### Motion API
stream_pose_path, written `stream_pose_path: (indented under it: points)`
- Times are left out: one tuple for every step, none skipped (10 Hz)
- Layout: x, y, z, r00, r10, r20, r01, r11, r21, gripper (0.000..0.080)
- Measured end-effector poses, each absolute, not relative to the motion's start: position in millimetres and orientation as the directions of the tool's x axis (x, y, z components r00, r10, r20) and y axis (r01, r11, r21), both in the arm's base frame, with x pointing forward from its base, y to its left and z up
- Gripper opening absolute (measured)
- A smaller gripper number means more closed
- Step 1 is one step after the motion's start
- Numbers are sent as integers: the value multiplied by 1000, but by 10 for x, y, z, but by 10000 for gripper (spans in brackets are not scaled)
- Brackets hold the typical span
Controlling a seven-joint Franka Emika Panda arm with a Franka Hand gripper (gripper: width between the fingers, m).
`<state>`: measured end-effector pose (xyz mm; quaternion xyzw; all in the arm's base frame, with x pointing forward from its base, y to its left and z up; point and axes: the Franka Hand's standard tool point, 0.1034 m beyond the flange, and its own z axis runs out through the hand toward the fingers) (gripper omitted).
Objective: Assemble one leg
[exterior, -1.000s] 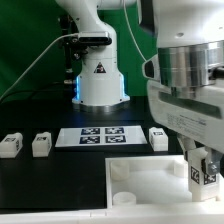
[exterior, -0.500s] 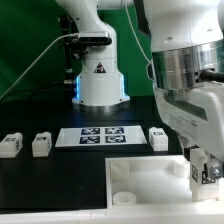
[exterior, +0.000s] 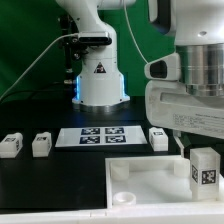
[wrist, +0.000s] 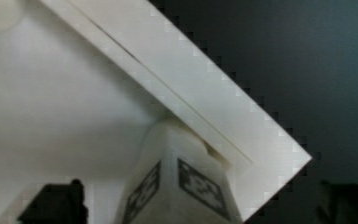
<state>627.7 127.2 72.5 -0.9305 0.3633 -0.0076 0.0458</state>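
One leg (exterior: 204,168), a small white block with a black-and-white tag on its face, stands upright at the corner of the white panel (exterior: 145,178) on the exterior view's right. My gripper (exterior: 198,140) hangs just above it, and its large body fills the upper right. In the wrist view the leg (wrist: 190,180) rises between my two dark fingertips (wrist: 59,200), with a clear gap on each side. The gripper (wrist: 197,205) is open and holds nothing.
Three more legs lie on the black table: two at the exterior view's left (exterior: 11,145) (exterior: 41,144) and one by the panel's far edge (exterior: 158,137). The marker board (exterior: 95,136) lies in front of the robot base (exterior: 100,80).
The jaws have spread apart and let go of the leg. The gripper has shifted slightly sideways, leaving the leg standing on the panel's corner.
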Motion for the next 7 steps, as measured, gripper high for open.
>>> stream_pose_path:
  points:
    - [6277,1249,719,797,-604,-9,-602,-793,-90,649]
    - [6276,1253,719,836,-548,-3,-546,-833,-90,649]
    - [6282,1236,722,905,-425,11,-423,-902,-86,649]
    - [6311,1206,751,963,-270,26,-268,-962,-59,649]
    - [6363,1233,795,993,-107,48,-106,-994,-18,649]
    - [6383,1275,810,996,69,64,68,-998,14,649]
    - [6373,1266,798,997,45,61,44,-999,6,649]
